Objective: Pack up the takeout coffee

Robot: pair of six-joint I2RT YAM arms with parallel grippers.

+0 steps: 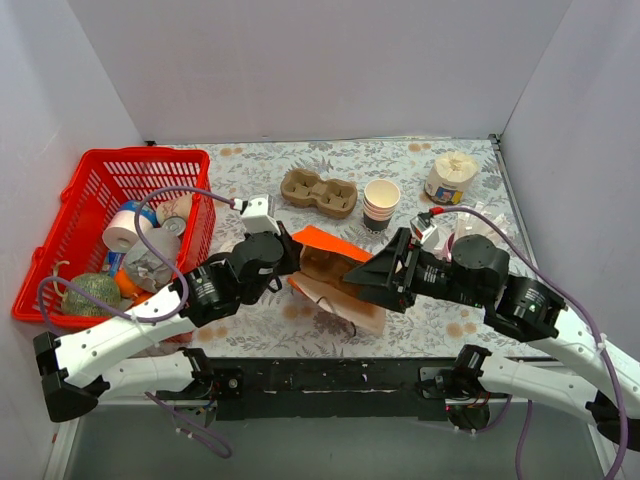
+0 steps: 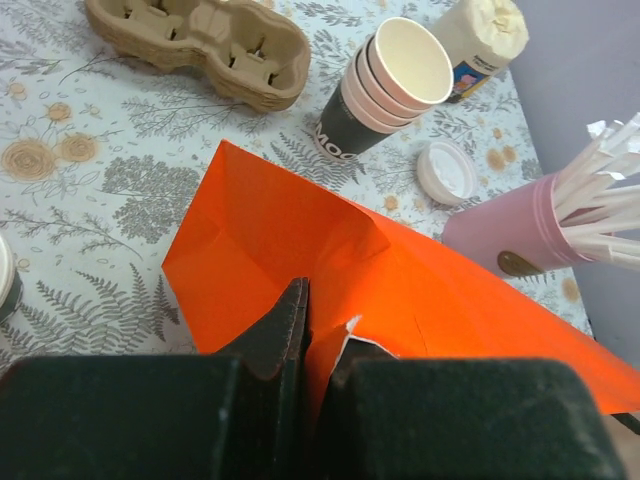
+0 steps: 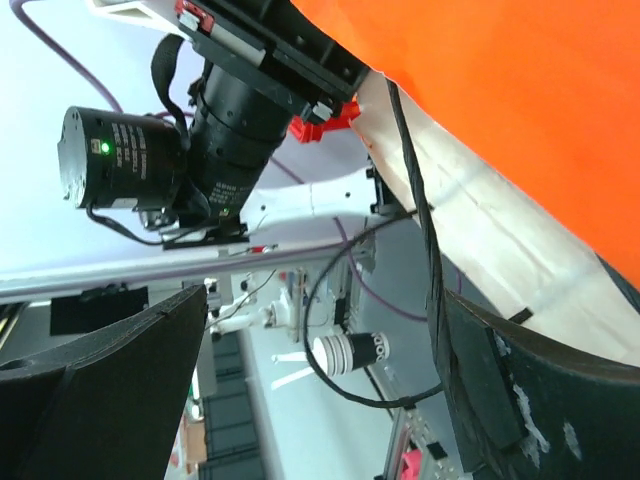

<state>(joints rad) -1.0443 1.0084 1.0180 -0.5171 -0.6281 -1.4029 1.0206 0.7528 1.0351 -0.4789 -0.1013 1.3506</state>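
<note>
A brown and orange paper bag (image 1: 335, 288) lies on its side mid-table, mouth toward the far side. My left gripper (image 1: 292, 264) (image 2: 318, 320) is shut on its near-left rim. My right gripper (image 1: 365, 272) (image 3: 325, 300) stands wide open at the bag's right side, and the bag wall (image 3: 520, 100) lies along one finger (image 3: 540, 390). No takeout coffee shows plainly. At the left edge of the left wrist view a sliver of a white-rimmed round thing (image 2: 4, 272) appears, and I cannot tell what it is.
A red basket (image 1: 140, 155) of groceries stands at the left. Behind the bag are a pulp cup carrier (image 1: 318, 192), a stack of lidless cups (image 1: 381, 203), a cream wrapped tub (image 1: 450, 178), a loose white lid (image 2: 447, 170) and a pink cup of sticks (image 2: 510, 225).
</note>
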